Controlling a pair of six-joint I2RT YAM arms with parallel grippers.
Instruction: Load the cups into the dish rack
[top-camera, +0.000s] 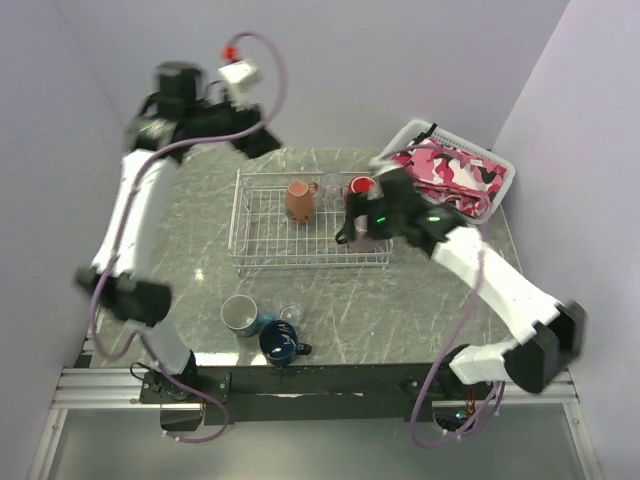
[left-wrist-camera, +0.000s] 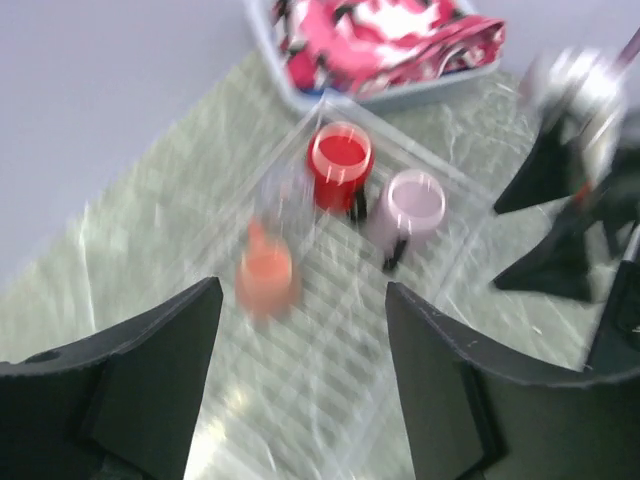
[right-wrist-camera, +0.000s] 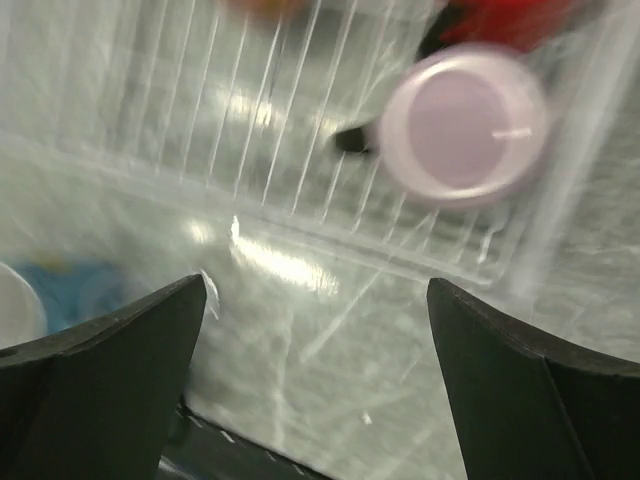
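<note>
The wire dish rack holds a salmon-orange mug, a red mug, a mauve-pink mug and a clear glass. A teal-blue mug, a dark navy mug and a second clear glass stand on the table in front of the rack. My right gripper is open and empty, just above the rack's front right part, near the mauve mug. My left gripper is open and empty, raised high behind the rack; its wrist view shows the salmon, red and mauve mugs below.
A white plastic basket of pink cloth stands at the back right, close behind my right arm. Walls close in on the left, back and right. The table's near edge lies just past the navy mug.
</note>
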